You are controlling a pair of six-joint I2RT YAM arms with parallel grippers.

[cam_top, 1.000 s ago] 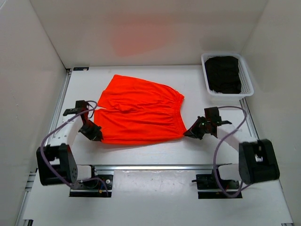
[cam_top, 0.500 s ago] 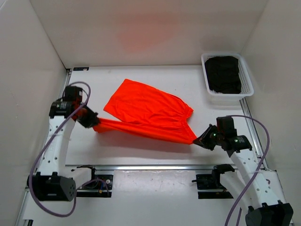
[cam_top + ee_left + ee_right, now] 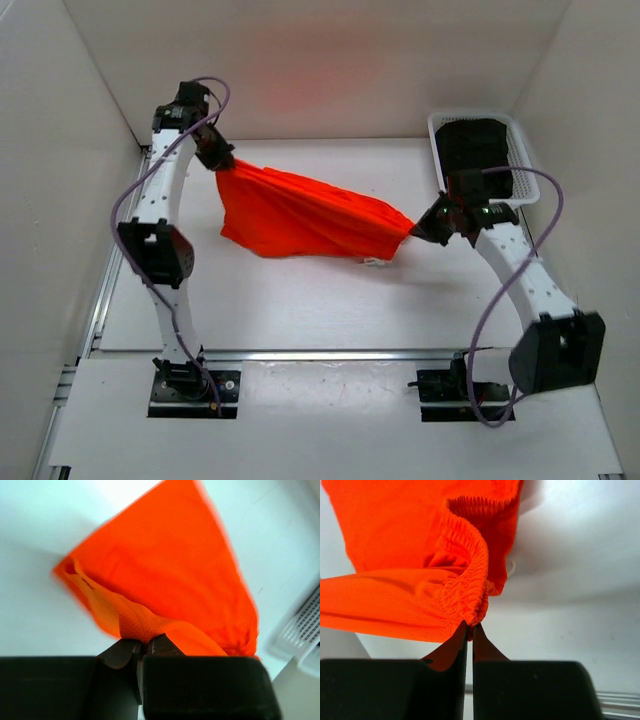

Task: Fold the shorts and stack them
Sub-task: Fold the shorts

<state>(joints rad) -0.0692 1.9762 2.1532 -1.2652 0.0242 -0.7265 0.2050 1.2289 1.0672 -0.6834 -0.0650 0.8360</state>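
Holding the shorts (image 3: 300,215) stretched over the table (image 3: 300,300), left of the basket (image 3: 530,192). Pinching a fabric edge with the left hand (image 3: 222,160), far from the basket, and the gathered waistband with the right hand (image 3: 418,230), beside it, probably to fold the near half of the cloth over the far half.

left claw (image 3: 222,164) clamped, right claw (image 3: 414,231) clamped

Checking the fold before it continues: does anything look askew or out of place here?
The shorts hang slanted and bunched between the left end effector and right end effector, not flat; a bit of white cord pokes out beneath. Nothing looks torn or spilled.
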